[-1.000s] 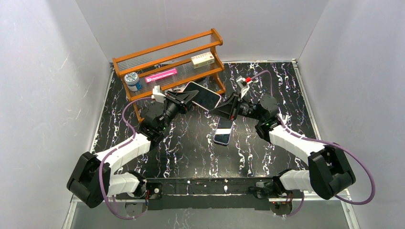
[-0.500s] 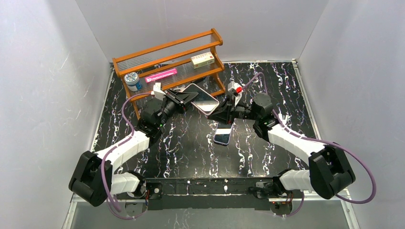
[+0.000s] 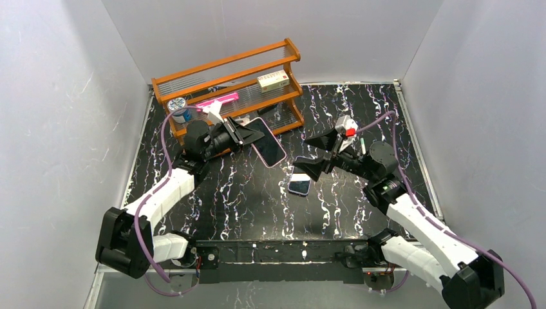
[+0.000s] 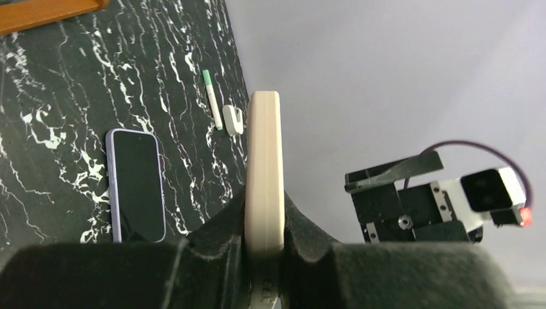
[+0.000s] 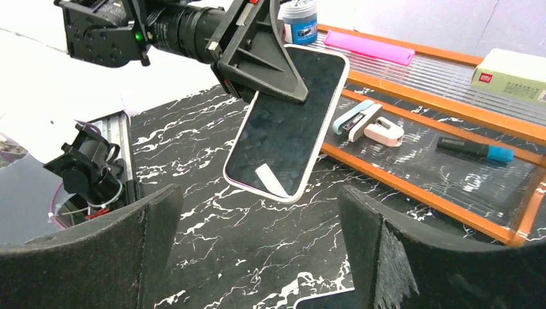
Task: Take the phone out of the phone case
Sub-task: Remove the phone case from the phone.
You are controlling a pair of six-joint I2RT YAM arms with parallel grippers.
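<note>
The right claw (image 3: 313, 154) has pulled back toward 3 o'clock, its jaws spread and empty. That leaves the phone (image 3: 300, 185) lying flat on the desk (image 3: 244, 199) near the centre. The left claw (image 3: 243, 136) has turned almost in place, still pinching another phone aloft. With the two well apart, the task is still going on.

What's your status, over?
Left gripper shut on a phone, held aloft. Right gripper open, empty. Another phone lies bare on table, by right gripper. Nothing in the way.
</note>
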